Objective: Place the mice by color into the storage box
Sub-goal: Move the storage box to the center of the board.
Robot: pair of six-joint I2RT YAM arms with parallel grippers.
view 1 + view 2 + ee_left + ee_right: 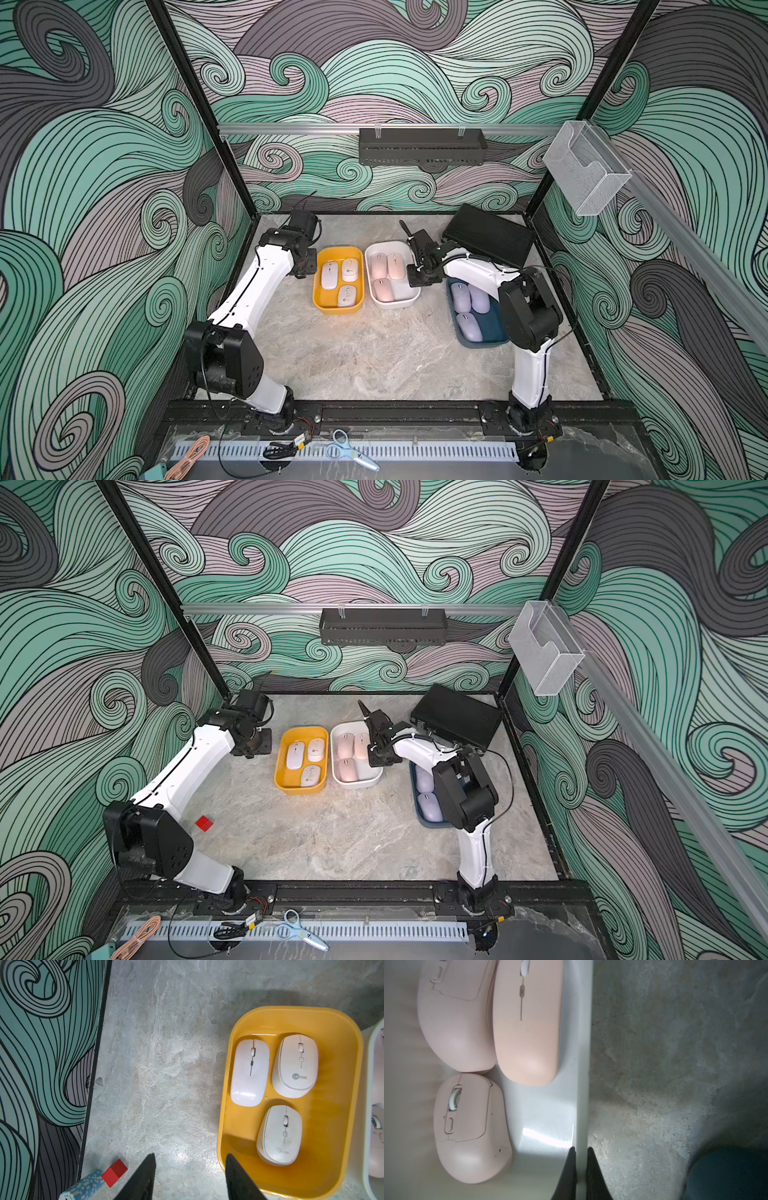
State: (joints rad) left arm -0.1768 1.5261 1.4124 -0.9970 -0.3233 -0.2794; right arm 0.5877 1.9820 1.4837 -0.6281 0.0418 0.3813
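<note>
Mice point(347, 296): lying sorted by colour, three to a box, showing in both top views.

Grey stone-patterned surface point(374, 361): carrying the three boxes in a row across its far half, with a black case point(490, 241) lying behind them near the back right corner.

Yellow box point(338, 250): sitting at the left end of the row, just beside the white box point(395, 304). Holding the off-white mice point(249, 1072), two side by side at the far end and one nearer the front.

White box: sitting in the middle, holding the pink mice point(527, 1022). Lying two and one in the same way, leaving bare floor along the wall that faces the blue box point(482, 343).

Blue box: standing apart to the right and a little nearer the front, partly hidden under the right arm, holding the lavender mice point(468, 326).

Right hand point(581, 1149): reaching down at the white box's right wall and gripping that wall, one finger inside and one outside, staying clear of the pink mice.

Left hand point(190, 1157): hovering beside the yellow box's left side, fingers standing apart and gripping nothing, one fingertip overlapping the box's rim in the wrist view.

Red block point(114, 1173): lying on the surface near the left wall, just beside a blue speckled cylinder point(83, 1186).
</note>
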